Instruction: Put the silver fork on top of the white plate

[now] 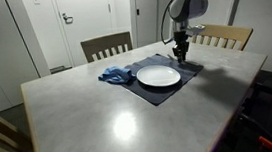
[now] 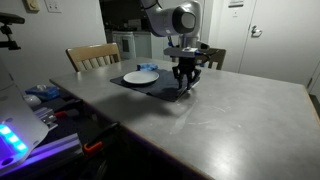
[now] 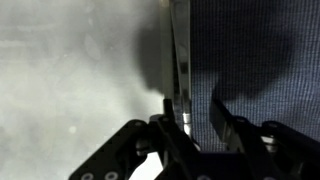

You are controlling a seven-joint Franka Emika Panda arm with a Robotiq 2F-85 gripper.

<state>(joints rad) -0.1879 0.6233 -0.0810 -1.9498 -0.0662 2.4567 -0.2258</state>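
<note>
The silver fork [image 3: 178,60] lies along the edge of a dark placemat [image 3: 250,60], seen best in the wrist view. My gripper [image 3: 192,112] is open and low over it, with the fork's near end between the two fingers, close to the left one. In both exterior views the gripper [image 1: 181,52] [image 2: 183,82] hangs at the placemat's edge, beside the white plate [image 1: 158,76] [image 2: 140,77]. The plate sits empty on the placemat [image 1: 168,93] [image 2: 160,90].
A crumpled blue cloth [image 1: 116,75] lies at the placemat's corner next to the plate. Wooden chairs [image 1: 106,46] [image 1: 223,37] stand at the table's far side. A cluttered bench with tools [image 2: 45,105] sits beside the table.
</note>
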